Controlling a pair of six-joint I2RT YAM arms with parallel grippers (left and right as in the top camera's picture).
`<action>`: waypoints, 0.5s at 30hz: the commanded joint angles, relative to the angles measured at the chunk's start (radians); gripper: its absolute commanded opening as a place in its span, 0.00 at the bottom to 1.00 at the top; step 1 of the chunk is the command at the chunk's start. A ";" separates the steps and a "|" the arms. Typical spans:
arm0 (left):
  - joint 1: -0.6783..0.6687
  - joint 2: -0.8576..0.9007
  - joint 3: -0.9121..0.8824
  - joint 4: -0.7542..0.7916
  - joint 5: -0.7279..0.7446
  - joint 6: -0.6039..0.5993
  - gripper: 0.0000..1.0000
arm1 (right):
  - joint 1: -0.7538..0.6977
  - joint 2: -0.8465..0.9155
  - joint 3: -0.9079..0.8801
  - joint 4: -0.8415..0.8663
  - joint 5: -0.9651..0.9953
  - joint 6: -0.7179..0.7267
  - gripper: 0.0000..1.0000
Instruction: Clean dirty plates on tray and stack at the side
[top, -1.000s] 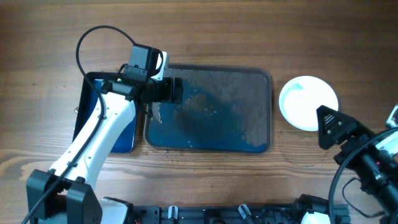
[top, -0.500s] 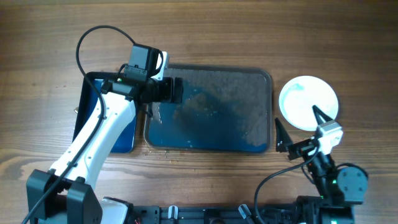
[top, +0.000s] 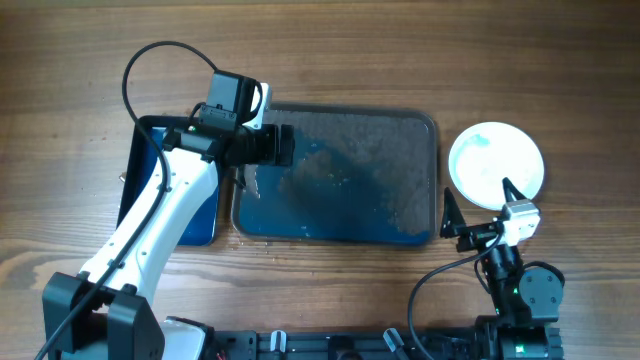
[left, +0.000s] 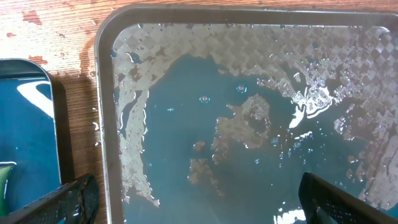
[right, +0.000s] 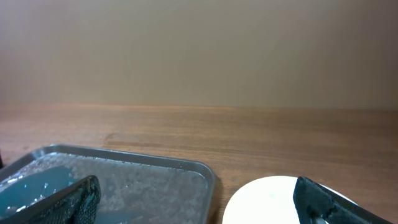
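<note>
The dark tray (top: 436, 150) lies mid-table, holding blue-teal water and foam and no plates. It also shows in the left wrist view (left: 102, 124) and the right wrist view (right: 186, 166). White plates (top: 497, 165) sit on the table right of the tray, seen as one white disc with a faint teal mark; how many are stacked I cannot tell. They also show in the right wrist view (right: 267, 199). My left gripper (top: 262, 147) hovers over the tray's left end, open and empty, its fingers (left: 198, 183) astride the rim. My right gripper (top: 482, 208) is open and empty, just in front of the plates (right: 198, 186).
A narrower blue tray (top: 140, 170) lies left of the dark tray, partly under my left arm, and shows in the left wrist view (left: 25, 124) with a green sponge edge (left: 3, 174). A faint wet ring (top: 490, 258) marks the wood by the right arm's base.
My right arm has drawn back from the right edge to the table's front, its open gripper now pointing at the plates. The left arm, tray and plates have not moved.
</note>
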 joint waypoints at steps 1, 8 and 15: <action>-0.005 0.008 0.010 0.000 0.008 -0.009 1.00 | 0.004 -0.016 -0.003 0.002 0.037 0.031 1.00; -0.005 0.008 0.010 0.000 0.008 -0.009 1.00 | 0.004 -0.016 -0.003 0.002 0.037 0.031 1.00; -0.002 -0.007 0.009 -0.006 -0.044 -0.008 1.00 | 0.004 -0.016 -0.003 0.002 0.037 0.031 1.00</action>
